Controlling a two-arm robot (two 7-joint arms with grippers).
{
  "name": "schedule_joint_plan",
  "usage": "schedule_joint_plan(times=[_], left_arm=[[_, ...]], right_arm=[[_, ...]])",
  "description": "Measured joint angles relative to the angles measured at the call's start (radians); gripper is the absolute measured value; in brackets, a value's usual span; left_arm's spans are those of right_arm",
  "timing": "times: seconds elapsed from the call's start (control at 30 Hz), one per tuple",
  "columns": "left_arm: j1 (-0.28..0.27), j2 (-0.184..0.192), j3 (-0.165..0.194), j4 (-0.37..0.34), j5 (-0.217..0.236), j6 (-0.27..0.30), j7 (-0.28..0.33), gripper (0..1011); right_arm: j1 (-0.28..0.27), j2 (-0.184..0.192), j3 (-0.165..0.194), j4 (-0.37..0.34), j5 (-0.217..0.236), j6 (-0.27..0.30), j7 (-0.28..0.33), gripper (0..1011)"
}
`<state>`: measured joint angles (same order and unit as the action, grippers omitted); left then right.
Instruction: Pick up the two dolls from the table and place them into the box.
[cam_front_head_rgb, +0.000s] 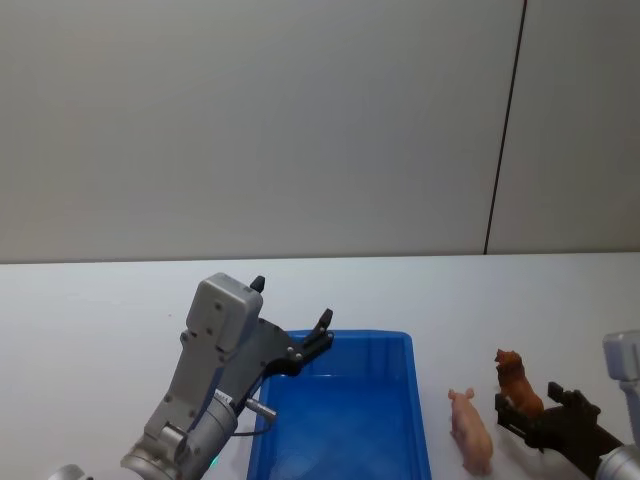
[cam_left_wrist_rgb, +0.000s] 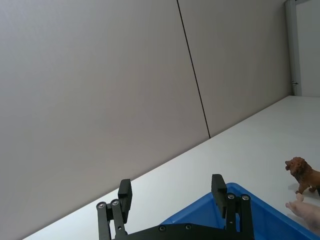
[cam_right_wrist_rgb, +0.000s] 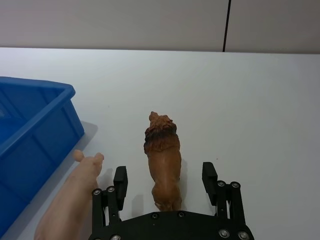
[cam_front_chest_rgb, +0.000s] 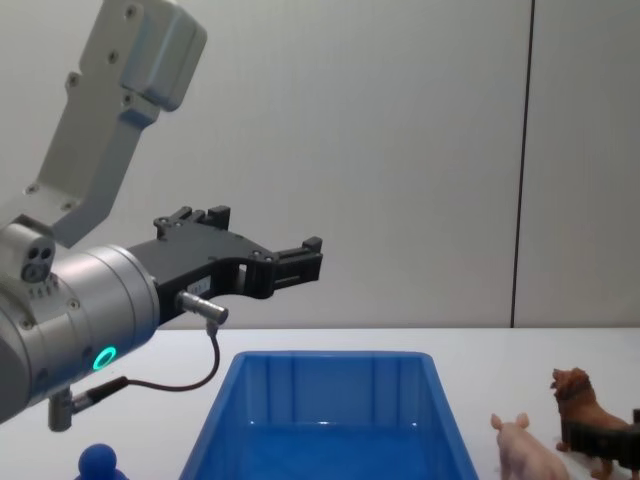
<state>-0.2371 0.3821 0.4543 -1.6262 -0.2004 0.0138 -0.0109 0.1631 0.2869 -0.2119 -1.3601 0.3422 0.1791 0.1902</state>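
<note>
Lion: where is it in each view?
Head: lion lower right, just right of the pig.
Left wrist: lion beyond the box corner, near the pig.
Right wrist: lion between the fingers of the right tool.
Chest: lion at lower right corner.
Landmark: blue box; pig between it and the lion.

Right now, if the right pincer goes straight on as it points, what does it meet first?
The lion: it stands between the fingers of the open right pincer, rump toward the palm. The pig stands alongside, likely missed.
</note>
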Motion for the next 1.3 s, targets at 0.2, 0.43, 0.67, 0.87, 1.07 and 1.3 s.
schedule_joint_plan(times=[0.2,0.43,0.67,0.87,1.07,1.3], left_arm=[[0.000,0.000,0.000,0.000,0.000,0.000,0.000,1004],[0.000,0.000,0.000,0.000,0.000,0.000,0.000,1004],[0.000,0.000,0.000,0.000,0.000,0.000,0.000,1004],[0.000,0.000,0.000,0.000,0.000,0.000,0.000,1004],[0.000,0.000,0.000,0.000,0.000,0.000,0.000,1004],[0.000,0.000,0.000,0.000,0.000,0.000,0.000,1004]], right_arm=[[0.022,-0.011,-0.005,0.039,0.000,0.016,0.010,782],[0.042,-0.021,-0.011,0.074,-0.009,0.030,0.022,572],[0.050,-0.026,-0.016,0.081,-0.031,0.023,0.024,347],[0.051,-0.026,-0.020,0.063,-0.064,-0.003,0.016,276],[0.050,-0.026,-0.025,0.031,-0.099,-0.031,0.008,276],[0.057,-0.031,-0.034,-0.025,-0.140,-0.061,0.024,276]])
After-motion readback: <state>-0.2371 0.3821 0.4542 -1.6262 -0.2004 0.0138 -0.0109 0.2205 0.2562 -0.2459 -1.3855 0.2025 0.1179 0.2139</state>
